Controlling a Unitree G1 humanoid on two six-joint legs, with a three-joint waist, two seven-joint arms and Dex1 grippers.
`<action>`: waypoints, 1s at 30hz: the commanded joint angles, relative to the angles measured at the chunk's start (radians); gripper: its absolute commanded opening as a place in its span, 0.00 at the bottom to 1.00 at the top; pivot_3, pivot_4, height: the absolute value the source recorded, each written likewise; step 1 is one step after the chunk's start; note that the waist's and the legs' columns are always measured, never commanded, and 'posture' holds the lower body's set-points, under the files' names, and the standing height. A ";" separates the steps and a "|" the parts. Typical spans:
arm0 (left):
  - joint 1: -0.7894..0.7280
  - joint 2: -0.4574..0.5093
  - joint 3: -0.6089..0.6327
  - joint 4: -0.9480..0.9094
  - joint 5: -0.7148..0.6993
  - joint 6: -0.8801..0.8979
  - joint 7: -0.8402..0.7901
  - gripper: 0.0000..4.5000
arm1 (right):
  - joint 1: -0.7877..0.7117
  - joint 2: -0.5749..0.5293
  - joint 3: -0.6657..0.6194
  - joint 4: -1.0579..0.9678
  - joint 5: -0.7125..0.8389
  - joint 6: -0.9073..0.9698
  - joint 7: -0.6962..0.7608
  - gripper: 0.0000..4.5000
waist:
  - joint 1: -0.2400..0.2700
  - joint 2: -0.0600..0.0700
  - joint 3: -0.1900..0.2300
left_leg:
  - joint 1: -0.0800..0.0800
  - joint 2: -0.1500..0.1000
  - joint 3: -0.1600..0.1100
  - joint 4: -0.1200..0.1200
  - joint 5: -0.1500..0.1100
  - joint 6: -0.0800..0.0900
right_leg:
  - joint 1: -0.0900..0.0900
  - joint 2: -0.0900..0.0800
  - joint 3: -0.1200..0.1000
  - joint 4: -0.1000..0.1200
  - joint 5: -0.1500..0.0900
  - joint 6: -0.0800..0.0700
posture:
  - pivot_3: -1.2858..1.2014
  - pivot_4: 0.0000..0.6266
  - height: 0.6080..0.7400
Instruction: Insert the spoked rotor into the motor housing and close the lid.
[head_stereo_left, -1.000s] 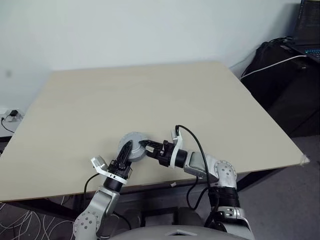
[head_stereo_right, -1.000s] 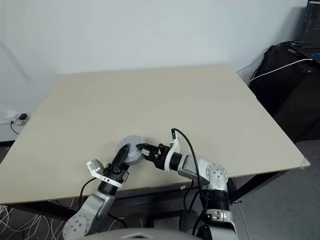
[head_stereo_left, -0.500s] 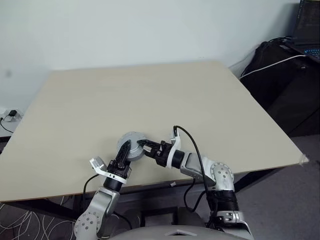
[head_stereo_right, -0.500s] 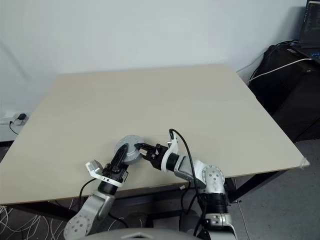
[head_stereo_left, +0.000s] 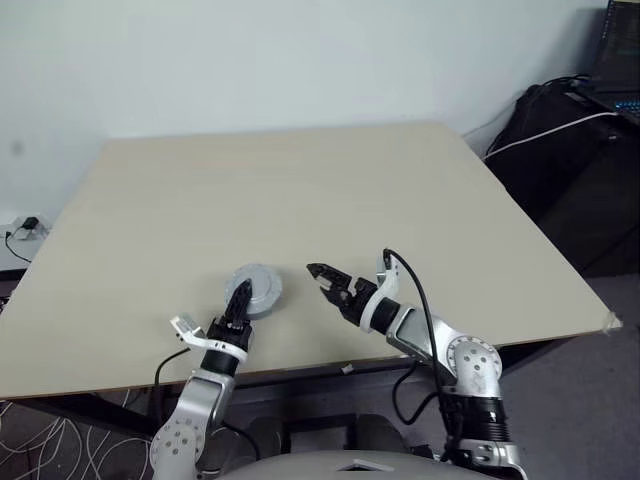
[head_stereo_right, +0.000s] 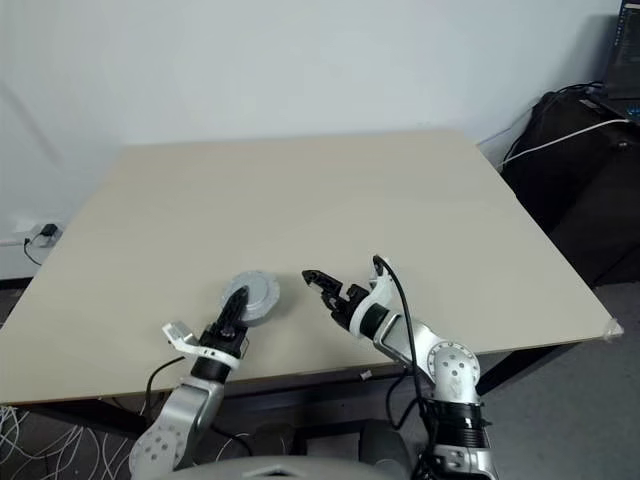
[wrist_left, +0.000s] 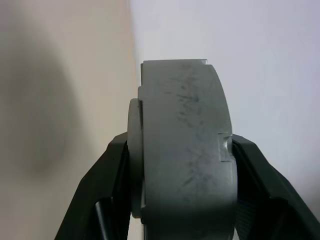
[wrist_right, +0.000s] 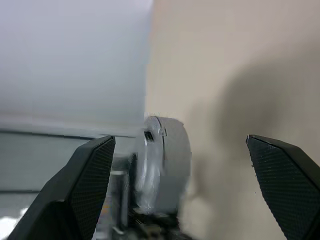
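Note:
A grey round unit (head_stereo_left: 259, 286) is held a little above the table near the front edge, its smooth grey lid facing up. I take the thick grey body (wrist_left: 185, 150) under the lid for the motor housing; no windings show. The spoked rotor is hidden. My left gripper (head_stereo_left: 240, 297) is shut on the unit's side, one finger on each flat face in the left wrist view. My right gripper (head_stereo_left: 320, 279) hangs open a short way to the right of the unit, pointing at it, with nothing between its fingers. The right wrist view has the unit (wrist_right: 167, 165) ahead.
The beige table (head_stereo_left: 300, 180) stretches far ahead and to both sides; its front edge runs just behind my hands. A black bag (head_stereo_left: 570, 150) with a white cable and a laptop (head_stereo_left: 615, 60) stand off the table's right side. A wall socket (head_stereo_left: 22, 230) is at the left.
My right gripper has opened, let go of the grey unit and drawn back to the right. The left gripper has kept its hold and shifted slightly left with the unit.

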 joint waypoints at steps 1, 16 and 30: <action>-0.148 -0.118 0.062 0.009 0.038 -0.111 0.061 0.47 | 0.012 -0.125 0.143 -0.128 -0.262 -0.075 0.156 1.00 | 0.005 -0.001 0.000 | 0.000 0.000 0.000 0.000 0.000 0.000 | 0.000 0.000 0.000 0.000 0.000 0.000 | 0.52 0.00 1.00; -0.453 -0.045 0.271 0.359 0.134 -0.206 0.136 0.47 | 0.148 -0.232 0.380 -0.122 -0.957 -0.666 0.473 1.00 | 0.025 -0.021 0.004 | 0.001 -0.002 0.004 0.004 0.000 0.000 | 0.004 0.001 0.006 -0.001 0.003 0.005 | 0.52 0.00 1.00; -0.662 -0.002 0.365 0.646 0.311 -0.208 0.190 0.47 | 0.169 -0.175 0.345 -0.115 -1.001 -0.645 0.526 1.00 | 0.037 -0.024 0.004 | 0.001 -0.002 0.004 0.005 0.000 0.000 | 0.005 0.001 0.007 0.000 0.009 0.003 | 0.52 0.00 1.00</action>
